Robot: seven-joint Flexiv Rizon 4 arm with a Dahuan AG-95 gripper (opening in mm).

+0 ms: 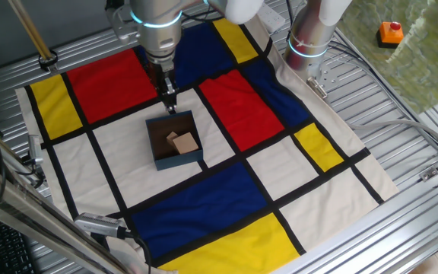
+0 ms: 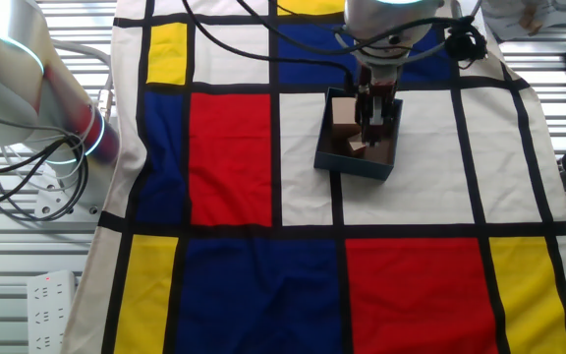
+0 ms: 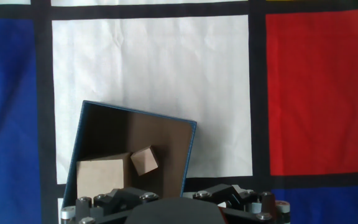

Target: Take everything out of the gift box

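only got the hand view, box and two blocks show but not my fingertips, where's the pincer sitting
Observer: In one fixed view the pincer hangs over the box, at the rim farthest from that camera.
Operator: touching a block
Observer: It doesn't look like it. From that side its tips end by the rim, apart from the big block and the small block.
Operator: anything else near the cloth
Observer: An orange thing with a red button sits off the cloth, on the green surface past its far corner.
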